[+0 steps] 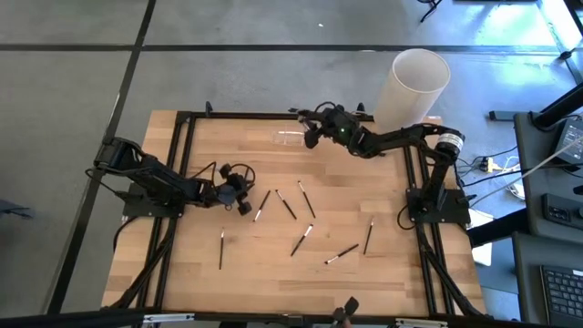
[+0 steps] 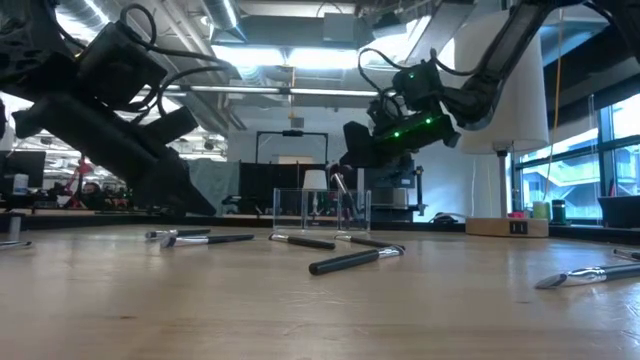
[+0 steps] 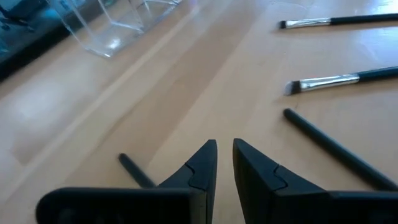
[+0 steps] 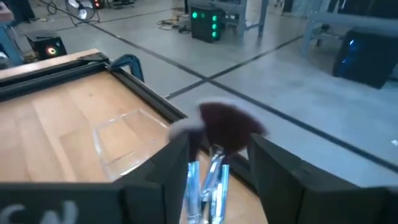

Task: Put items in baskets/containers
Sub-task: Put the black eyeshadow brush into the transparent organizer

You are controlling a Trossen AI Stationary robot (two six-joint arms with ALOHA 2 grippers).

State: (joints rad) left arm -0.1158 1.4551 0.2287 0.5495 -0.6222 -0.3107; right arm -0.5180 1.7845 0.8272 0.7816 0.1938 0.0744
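Starting at the left of the high view, your left claw (image 1: 239, 189) sits low over the wooden bench (image 1: 246, 273), its fingers (image 3: 202, 168) drawn almost together with only a thin slit between them and nothing pinched; its wrist view shows a dark handle end (image 3: 135, 171) lying on the wood just beside them. To the right of that claw you have seven makeup brushes lying loose on the bench: thin, with dark handles, silvery ferrules and small tips. Going rightward, one (image 1: 220, 248) lies alone near the front, then a group of three in the middle (image 1: 261, 204) (image 1: 286, 203) (image 1: 306, 199), then one below them (image 1: 301, 240), then one angled shallowly (image 1: 342, 253), and last one steep brush (image 1: 368, 237) nearest the right arm's base. Toward the far edge, the clear holder (image 1: 289, 138) shows only as faint glassy outlines; in the low view it reads as a small box with transparent walls (image 2: 320, 211) standing on the bench. Your right claw (image 1: 311, 127) hangs above the bench just right of the holder, at its far side, pinching three more brushes (image 4: 208, 177) in a bunch, silvery ferrules between the fingers and a dark fluffy tip (image 4: 227, 124) sticking out past them. At the far right corner a tall white cylinder (image 1: 412, 87) stands off the bench frame.
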